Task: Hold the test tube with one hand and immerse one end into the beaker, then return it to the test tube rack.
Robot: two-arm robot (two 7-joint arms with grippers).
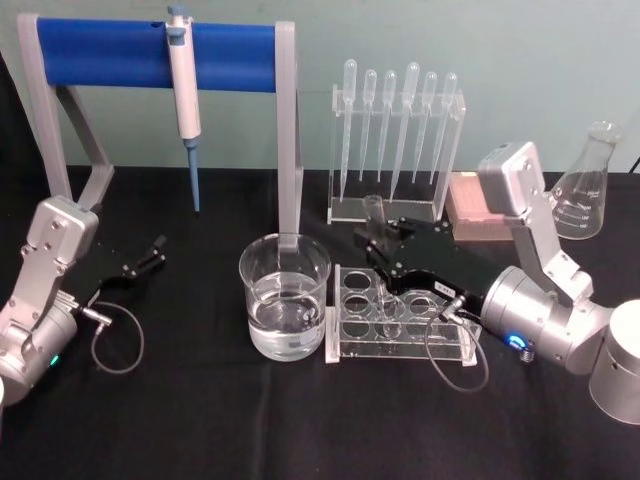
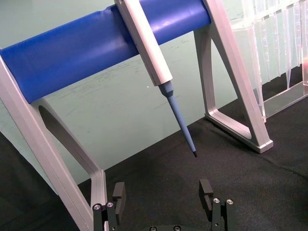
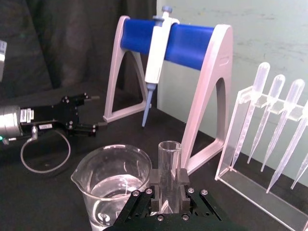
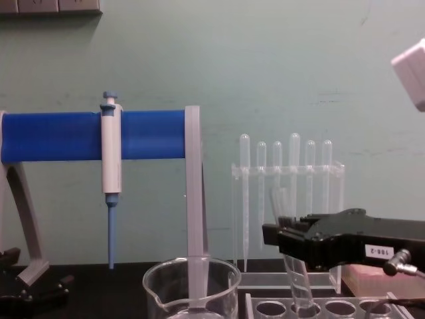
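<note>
A: Our right tool [image 3: 168, 192] pinches the test tube [image 3: 169, 166] near mid-length, above the clear rack [image 1: 400, 318], its lower end at a rack hole.

B: Tilted, as we set it in the rack. Our left tool [image 1: 150, 255] rests spread on the surface [image 1: 200, 420], out of our way.

pale green wall [image 4: 299, 73] behind, black cloth-covered table [image 1: 200, 420], white fixture strip at wall top left
</note>
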